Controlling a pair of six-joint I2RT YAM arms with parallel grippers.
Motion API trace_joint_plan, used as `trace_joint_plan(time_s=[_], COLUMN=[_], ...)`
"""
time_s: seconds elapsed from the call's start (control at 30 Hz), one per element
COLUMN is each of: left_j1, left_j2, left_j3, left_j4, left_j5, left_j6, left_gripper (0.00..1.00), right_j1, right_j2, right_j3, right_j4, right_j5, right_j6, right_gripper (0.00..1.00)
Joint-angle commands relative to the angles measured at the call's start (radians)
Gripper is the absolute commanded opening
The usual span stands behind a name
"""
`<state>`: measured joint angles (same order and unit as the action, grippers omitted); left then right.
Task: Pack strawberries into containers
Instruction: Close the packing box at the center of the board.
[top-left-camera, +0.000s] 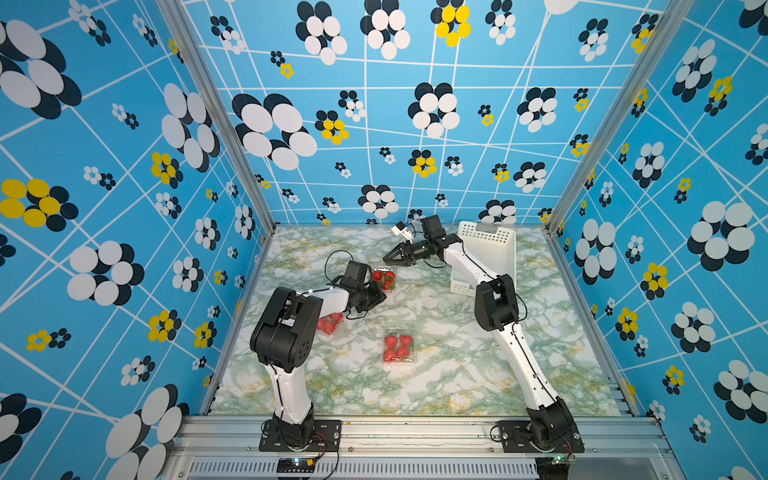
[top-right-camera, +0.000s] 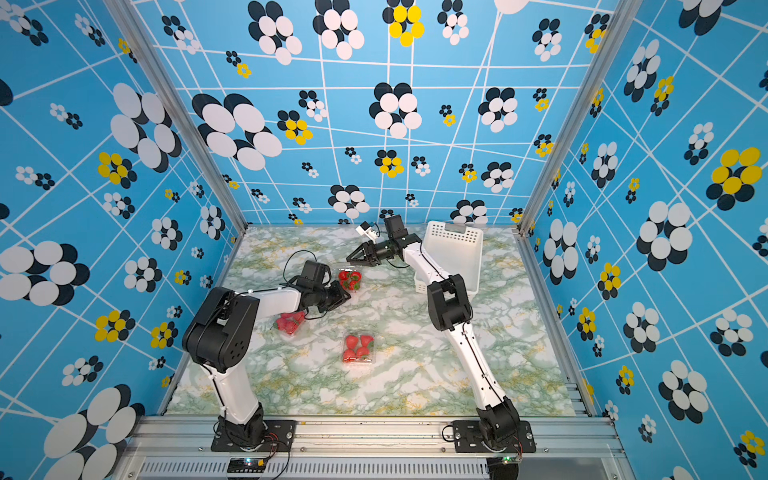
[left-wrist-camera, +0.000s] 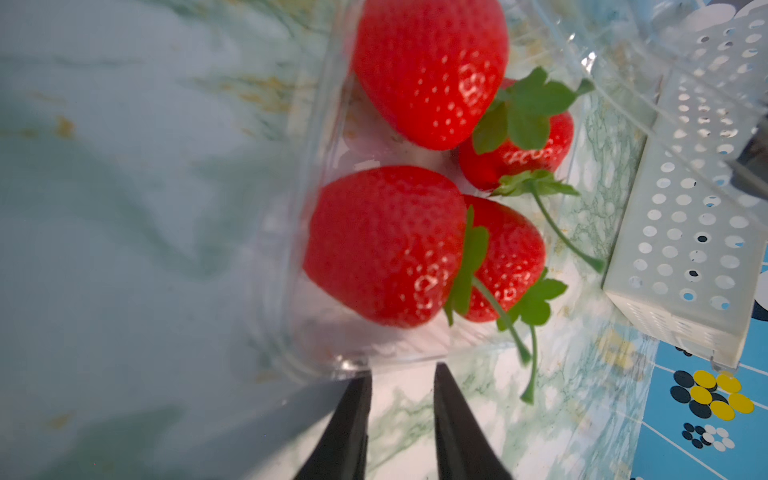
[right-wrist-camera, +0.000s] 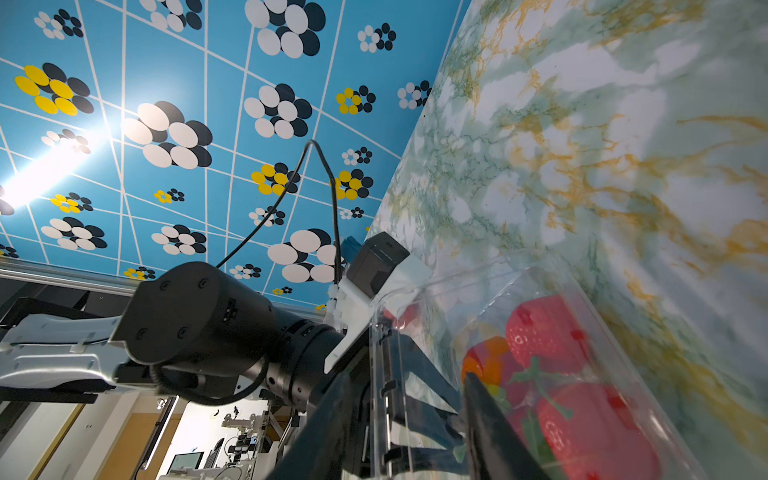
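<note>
Three clear containers hold strawberries. The far container (top-left-camera: 384, 279) (top-right-camera: 350, 279) has several strawberries (left-wrist-camera: 386, 245) in it. My left gripper (left-wrist-camera: 401, 370) (top-left-camera: 384, 296) sits at its near edge, narrowly open with only table showing between the fingers; one fingertip (left-wrist-camera: 357, 382) touches the clear rim. My right gripper (right-wrist-camera: 406, 376) (top-left-camera: 385, 258) comes in from the far side, open, and the container's raised clear lid (right-wrist-camera: 415, 316) stands between its fingers. A second container (top-left-camera: 399, 348) lies mid-table. A third container (top-left-camera: 330, 325) is partly hidden under my left arm.
A large white perforated basket (top-left-camera: 490, 253) (left-wrist-camera: 685, 232) lies at the back right, beside my right forearm. Blue patterned walls close in the marble table (top-left-camera: 457, 374) on three sides.
</note>
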<state>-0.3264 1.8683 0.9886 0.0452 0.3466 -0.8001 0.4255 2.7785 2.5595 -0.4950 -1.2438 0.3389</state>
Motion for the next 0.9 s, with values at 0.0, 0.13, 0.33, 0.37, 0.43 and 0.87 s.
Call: trace_joint_plan(time_s=[0.0, 0.13, 0.33, 0.37, 0.43, 0.87], left_j1=[0.015, 0.026, 0.038, 0.041, 0.044, 0.062], left_j2=[-0.039, -0.061, -0.106, -0.112, -0.126, -0.207], left_j3=[-0.044, -0.073, -0.108, -0.113, -0.129, -0.197], left_j4=[-0.043, -0.041, -0.028, -0.026, -0.013, 0.165], left_j5=[-0.027, -0.028, -0.037, -0.035, -0.035, -0.024], left_j6=[0.016, 0.018, 0.027, 0.028, 0.027, -0.002], left_gripper=[0.27, 0.27, 0.28, 0.28, 0.28, 0.41], right_j1=[0.021, 0.038, 0.061, 0.061, 0.061, 0.062], right_j2=[0.002, -0.022, -0.026, -0.026, -0.026, -0.033], right_j3=[0.015, -0.039, -0.078, -0.087, -0.105, -0.172], right_j4=[-0.089, -0.108, -0.162, -0.159, -0.154, -0.099], right_j5=[0.003, 0.015, 0.044, 0.049, 0.055, 0.167], right_j6=[-0.062, -0.091, -0.129, -0.126, -0.119, -0.035], right_gripper=[0.43, 0.42, 0.4, 0.4, 0.39, 0.33])
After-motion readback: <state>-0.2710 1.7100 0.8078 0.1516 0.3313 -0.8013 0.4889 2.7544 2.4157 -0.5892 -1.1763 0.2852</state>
